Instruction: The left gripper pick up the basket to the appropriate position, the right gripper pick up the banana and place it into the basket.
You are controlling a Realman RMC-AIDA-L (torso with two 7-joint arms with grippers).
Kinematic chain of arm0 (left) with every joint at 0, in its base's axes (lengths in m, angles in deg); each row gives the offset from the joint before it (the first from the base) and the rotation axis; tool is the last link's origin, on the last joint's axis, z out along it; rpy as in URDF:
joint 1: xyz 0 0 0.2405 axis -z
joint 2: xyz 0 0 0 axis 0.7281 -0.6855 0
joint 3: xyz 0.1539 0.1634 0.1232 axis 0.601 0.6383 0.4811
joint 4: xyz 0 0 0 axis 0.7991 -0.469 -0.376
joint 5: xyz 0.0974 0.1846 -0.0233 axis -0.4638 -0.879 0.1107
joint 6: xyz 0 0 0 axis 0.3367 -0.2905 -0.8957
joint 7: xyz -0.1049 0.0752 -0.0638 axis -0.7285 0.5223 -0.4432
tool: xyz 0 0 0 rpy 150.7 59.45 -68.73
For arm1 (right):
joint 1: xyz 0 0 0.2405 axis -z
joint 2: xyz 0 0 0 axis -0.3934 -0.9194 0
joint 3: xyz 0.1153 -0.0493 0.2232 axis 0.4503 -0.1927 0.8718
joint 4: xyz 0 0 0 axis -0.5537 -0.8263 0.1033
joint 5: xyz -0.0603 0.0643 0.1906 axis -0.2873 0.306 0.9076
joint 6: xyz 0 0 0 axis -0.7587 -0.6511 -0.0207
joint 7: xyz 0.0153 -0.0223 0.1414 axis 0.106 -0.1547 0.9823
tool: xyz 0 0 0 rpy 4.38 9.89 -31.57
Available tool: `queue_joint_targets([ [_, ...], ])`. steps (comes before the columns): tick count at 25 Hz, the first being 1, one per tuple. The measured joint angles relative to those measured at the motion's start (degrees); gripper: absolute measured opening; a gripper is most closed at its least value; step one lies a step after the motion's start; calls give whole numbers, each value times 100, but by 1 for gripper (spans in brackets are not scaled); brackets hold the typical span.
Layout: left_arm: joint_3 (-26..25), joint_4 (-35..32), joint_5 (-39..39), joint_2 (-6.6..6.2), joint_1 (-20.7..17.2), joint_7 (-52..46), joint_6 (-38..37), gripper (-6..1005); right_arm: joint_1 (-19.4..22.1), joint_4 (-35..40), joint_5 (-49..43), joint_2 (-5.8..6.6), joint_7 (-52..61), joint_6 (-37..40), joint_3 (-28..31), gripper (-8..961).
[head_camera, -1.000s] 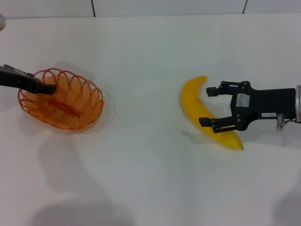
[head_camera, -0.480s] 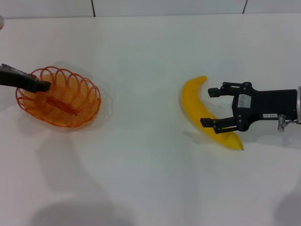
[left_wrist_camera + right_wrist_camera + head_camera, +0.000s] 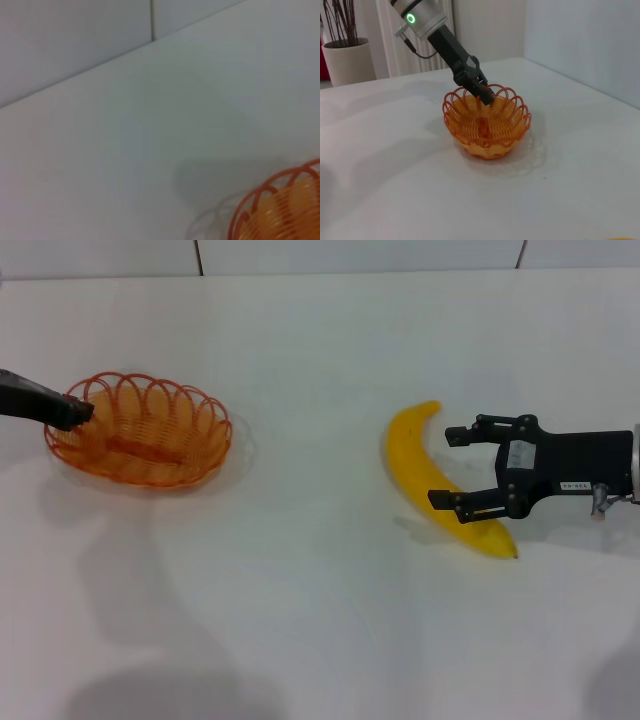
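The orange wire basket (image 3: 140, 430) is at the left of the white table. My left gripper (image 3: 76, 412) is shut on its left rim. In the right wrist view the basket (image 3: 487, 125) rests on the table, held at the rim by the left gripper (image 3: 482, 93). Part of the rim shows in the left wrist view (image 3: 280, 207). The yellow banana (image 3: 415, 455) lies on the table at the right. My right gripper (image 3: 441, 467) is open, one finger over the banana's lower half, the other to the right of the banana.
The table's back edge meets a tiled wall (image 3: 300, 265). In the right wrist view a pot with twigs (image 3: 347, 60) and a white radiator (image 3: 395, 55) stand beyond the table. White tabletop (image 3: 310, 540) lies between basket and banana.
The basket has shifted slightly up and to the right and now looks flatter. My left gripper's tip has drawn back from inside the basket to its left rim. The right gripper has hardly moved.
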Motion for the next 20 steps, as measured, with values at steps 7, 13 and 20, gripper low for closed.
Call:
queue_joint_targets([
  [7, -19, -332, 144, 14, -51, 30, -416, 169, 26, -2, 0, 2, 0, 0, 6, 906],
  [13, 14, -1049, 793, 10, -306, 54, -1185, 123, 54, 6, 0, 7, 0, 0, 26, 906],
  [20, 17, -1262, 1264, -4, -373, 85, -1566, 79, 53, 22, 0, 9, 0, 1, 8, 906],
])
